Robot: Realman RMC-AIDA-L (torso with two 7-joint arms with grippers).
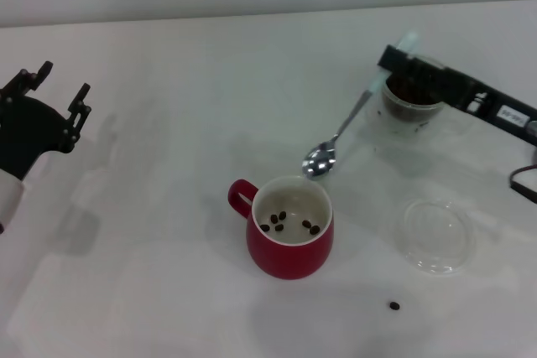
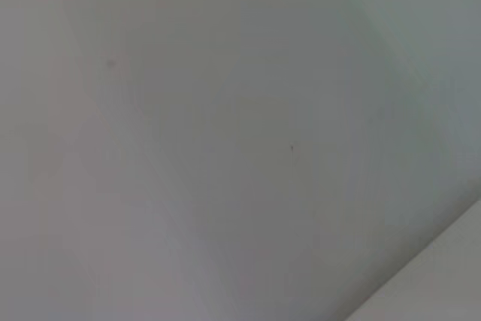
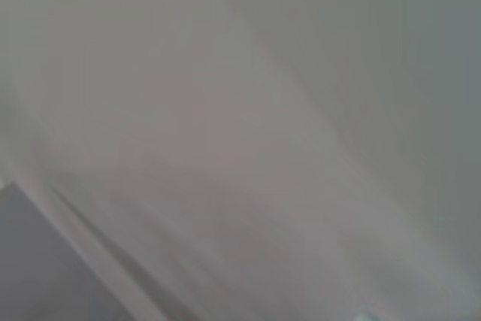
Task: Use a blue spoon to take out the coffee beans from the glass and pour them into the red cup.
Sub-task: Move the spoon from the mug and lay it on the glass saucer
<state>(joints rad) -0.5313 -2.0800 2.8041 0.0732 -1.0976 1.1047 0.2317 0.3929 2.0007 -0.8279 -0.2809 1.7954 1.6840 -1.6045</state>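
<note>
In the head view the red cup stands at the centre with several coffee beans on its white bottom. My right gripper is at the back right, shut on the pale handle of the blue spoon. The spoon slants down to the left, and its shiny bowl hangs just beyond the cup's far rim; I see no bean in it. The glass, with dark beans inside, stands right under the right gripper. My left gripper is open and empty at the far left. Both wrist views show only bare pale surface.
A flat clear round dish lies to the right of the red cup. One stray bean lies on the white table near the front, right of the cup. A black cable shows at the right edge.
</note>
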